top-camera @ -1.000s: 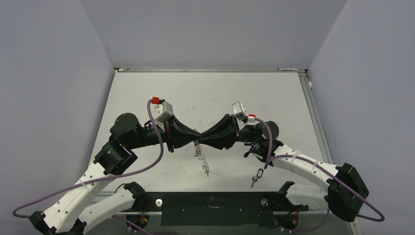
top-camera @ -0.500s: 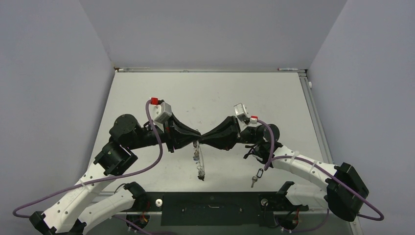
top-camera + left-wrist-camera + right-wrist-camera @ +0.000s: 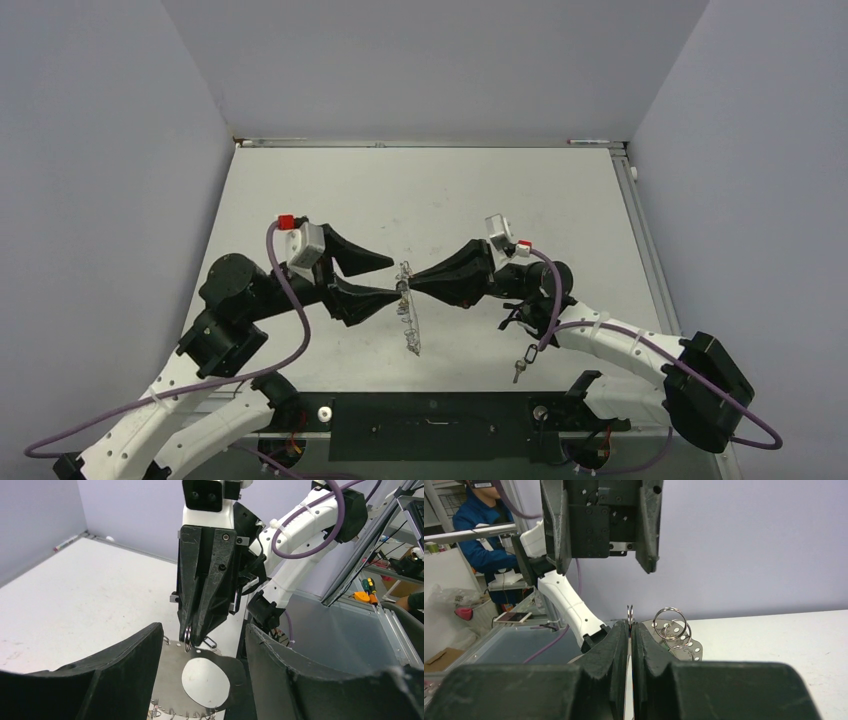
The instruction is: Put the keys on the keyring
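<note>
The keyring [image 3: 165, 672] is a flat silver plate with a big oval opening and small holes along its rim. It hangs in the air between the two arms [image 3: 408, 318]. My right gripper [image 3: 411, 287] is shut on a small split ring [image 3: 187, 636] at the plate's upper rim, seen edge-on [image 3: 629, 614] between its pads. Many more split rings [image 3: 670, 623] hang from the plate [image 3: 691, 650]. My left gripper [image 3: 392, 278] stands open just left of the keyring and touches nothing, its fingers [image 3: 125, 665] either side of the plate. One key [image 3: 520, 366] lies on the table.
The white table [image 3: 440, 200] is walled by grey panels on three sides. A black rail [image 3: 430, 425] runs along the near edge between the arm bases. A purple cable [image 3: 545, 300] loops off the right wrist, above the loose key.
My left gripper has opened and drawn back to the left, off the keyring. The right gripper has closed fully on the ring and holds it alone; the plate hangs more steeply.
</note>
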Controlling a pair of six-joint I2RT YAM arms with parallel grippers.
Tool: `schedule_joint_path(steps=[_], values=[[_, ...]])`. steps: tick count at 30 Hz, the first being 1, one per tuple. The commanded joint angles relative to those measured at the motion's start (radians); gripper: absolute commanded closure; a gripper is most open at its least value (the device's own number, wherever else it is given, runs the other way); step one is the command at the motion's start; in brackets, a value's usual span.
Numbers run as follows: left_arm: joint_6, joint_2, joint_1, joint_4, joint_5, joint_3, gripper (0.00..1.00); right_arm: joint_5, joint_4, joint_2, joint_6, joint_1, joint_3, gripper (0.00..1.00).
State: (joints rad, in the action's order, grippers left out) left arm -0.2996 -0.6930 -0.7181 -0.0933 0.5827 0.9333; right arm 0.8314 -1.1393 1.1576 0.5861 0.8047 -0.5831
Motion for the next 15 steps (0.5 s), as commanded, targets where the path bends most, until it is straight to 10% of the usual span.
schedule_joint_path(steps=[1,15], values=[[0.023,0.097,0.000,0.153,-0.002,-0.078,0.44,-0.061,-0.189,-0.050,0.040,-0.011,0.005,0.95],[-0.050,0.126,-0.002,0.810,-0.006,-0.393,0.57,-0.118,-0.530,0.015,0.274,-0.009,0.017,0.95]])
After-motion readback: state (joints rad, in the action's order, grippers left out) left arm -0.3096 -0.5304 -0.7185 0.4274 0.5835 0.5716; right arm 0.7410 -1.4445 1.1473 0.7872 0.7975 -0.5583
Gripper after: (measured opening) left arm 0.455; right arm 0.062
